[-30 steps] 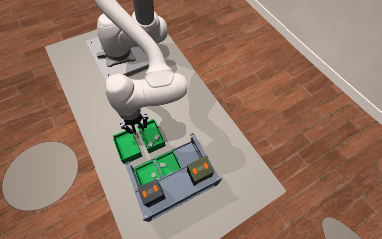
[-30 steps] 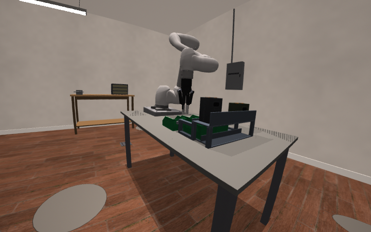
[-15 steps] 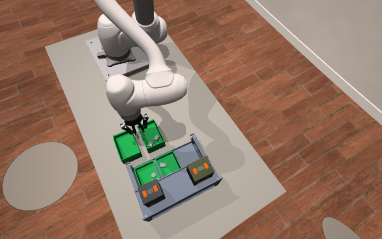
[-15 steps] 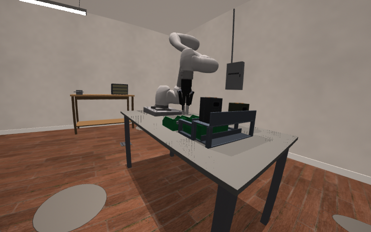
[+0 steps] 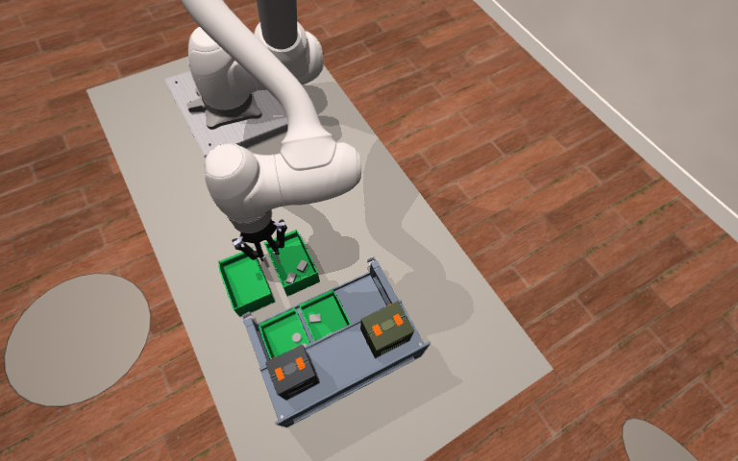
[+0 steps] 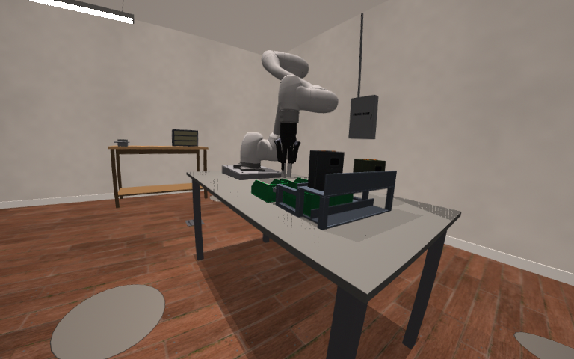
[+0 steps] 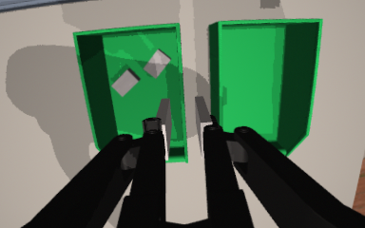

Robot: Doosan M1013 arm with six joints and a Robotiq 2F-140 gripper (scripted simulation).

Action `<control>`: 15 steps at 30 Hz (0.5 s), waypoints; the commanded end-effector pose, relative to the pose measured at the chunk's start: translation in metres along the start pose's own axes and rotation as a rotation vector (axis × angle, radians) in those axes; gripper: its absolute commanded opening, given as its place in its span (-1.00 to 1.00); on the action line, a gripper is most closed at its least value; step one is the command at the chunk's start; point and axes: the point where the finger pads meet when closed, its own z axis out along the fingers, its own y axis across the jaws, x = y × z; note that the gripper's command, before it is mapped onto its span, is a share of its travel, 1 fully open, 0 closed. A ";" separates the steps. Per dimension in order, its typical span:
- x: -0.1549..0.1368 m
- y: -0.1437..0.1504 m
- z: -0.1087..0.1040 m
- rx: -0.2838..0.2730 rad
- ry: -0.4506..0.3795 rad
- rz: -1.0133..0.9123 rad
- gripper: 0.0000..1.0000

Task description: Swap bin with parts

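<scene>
Top: left of centre, the parts bin (image 5: 291, 253) (image 7: 135, 116) holds two grey blocks beside the empty bin (image 5: 244, 279) (image 7: 252, 81); the shelf (image 5: 342, 363) (image 6: 359, 182), lower centre, holds two green bins, each containing one grey part.

Exterior: the hand (image 5: 270, 260) (image 6: 286, 171) (image 7: 182, 110) hangs mid-frame above the worktop (image 5: 179, 184) (image 6: 359, 262) (image 7: 195, 190).

Wrist: its fingers stand slightly open, lower centre, over the parts bin's right wall.

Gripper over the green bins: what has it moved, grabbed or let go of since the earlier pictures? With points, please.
Nothing has visibly changed. The gripper (image 5: 272, 261) (image 6: 286, 170) (image 7: 182, 110) has not visibly moved, taken hold of anything or let anything go. The bin with two parts (image 5: 296, 255) (image 7: 133, 109) and the empty bin (image 5: 244, 282) (image 6: 261, 191) (image 7: 247, 85) stayed put.
</scene>
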 end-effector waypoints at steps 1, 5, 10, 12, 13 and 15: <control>0.000 0.000 0.000 0.000 0.000 0.000 -0.53; 0.000 0.000 0.002 0.000 0.000 0.000 -0.53; 0.000 0.000 0.005 0.000 0.000 0.000 -0.53; 0.000 0.000 0.007 0.000 0.000 0.000 -0.53; 0.000 0.000 0.008 0.000 0.000 0.000 -0.53; 0.000 0.000 0.011 0.000 0.000 0.000 -0.53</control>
